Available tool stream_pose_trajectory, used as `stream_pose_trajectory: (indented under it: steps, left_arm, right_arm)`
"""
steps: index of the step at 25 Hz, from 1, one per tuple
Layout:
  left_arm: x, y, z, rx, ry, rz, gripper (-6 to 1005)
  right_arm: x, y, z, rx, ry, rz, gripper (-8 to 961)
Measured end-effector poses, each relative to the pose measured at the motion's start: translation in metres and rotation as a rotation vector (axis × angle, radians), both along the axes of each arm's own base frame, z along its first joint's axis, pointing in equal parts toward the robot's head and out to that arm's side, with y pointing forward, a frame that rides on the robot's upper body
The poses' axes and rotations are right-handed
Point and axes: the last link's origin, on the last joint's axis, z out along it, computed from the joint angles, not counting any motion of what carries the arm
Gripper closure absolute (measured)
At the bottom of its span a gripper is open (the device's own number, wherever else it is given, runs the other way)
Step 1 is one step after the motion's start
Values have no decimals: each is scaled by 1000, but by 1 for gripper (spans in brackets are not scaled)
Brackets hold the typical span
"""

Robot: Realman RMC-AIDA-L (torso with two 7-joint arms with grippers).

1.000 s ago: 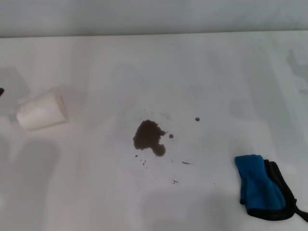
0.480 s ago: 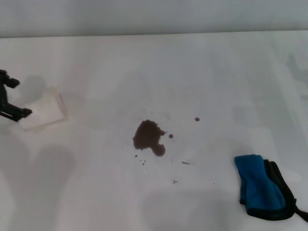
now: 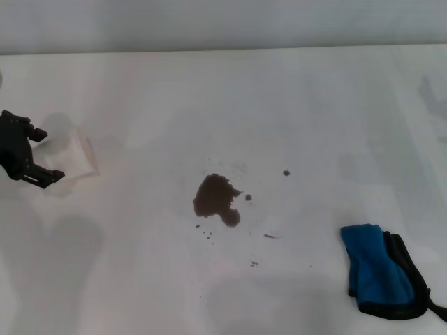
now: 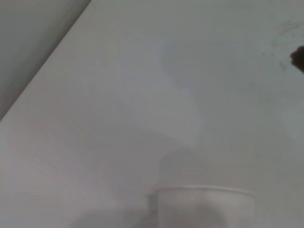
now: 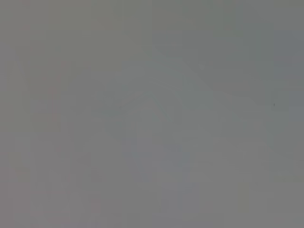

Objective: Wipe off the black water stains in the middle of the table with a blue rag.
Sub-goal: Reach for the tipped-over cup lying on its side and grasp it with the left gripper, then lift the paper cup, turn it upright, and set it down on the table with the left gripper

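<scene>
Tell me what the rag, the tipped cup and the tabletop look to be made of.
The blue rag: soft plush cloth, likely microfibre, matte and rumpled, with black edging. The cup, lying on its side: probably thin white paper, matte. The table: smooth hard white surface, perhaps laminate; the black water stains pool on top rather than soaking in.

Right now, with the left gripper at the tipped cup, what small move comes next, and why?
Probably ease the left gripper forward so its open fingers straddle the paper cup, then close. The cup lies on its side at the table's left edge, with the fingers at its end, not yet around it. The black water stains and the blue rag sit untouched. The right gripper is out of view.
</scene>
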Motion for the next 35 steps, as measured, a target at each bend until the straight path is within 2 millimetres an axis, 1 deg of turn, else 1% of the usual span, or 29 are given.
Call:
stream_pose_trajectory:
  steps: [6,9,14,23,28,32,34,35]
  left_arm:
    - [-7,4,-10,27,11,-6,124]
    - [-10,5,-20,36,10,-13,123]
    - [-9,8,-28,51,-4,-27,124]
    - [-8,10,-29,61,-13,-35,218]
    - [4,17,-31,108,-93,-49,270]
    - [23,22,-36,149,-234,-82,287]
    - [30,22,-41,155,-292,-91,296]
    - [35,22,-46,159,-348,-93,300]
  right_arm:
    - [0,1,1,0,-2,-2,83]
    - [0,1,1,-1,-1,-3,82]
    - [1,2,1,-4,-2,-8,82]
    - [1,4,0,-10,-2,-16,82]
    - [2,3,0,-10,-2,-20,82]
    - [2,3,0,-11,-3,-19,82]
    - [2,3,3,-7,-11,-15,82]
    - [2,3,4,-5,-16,-12,82]
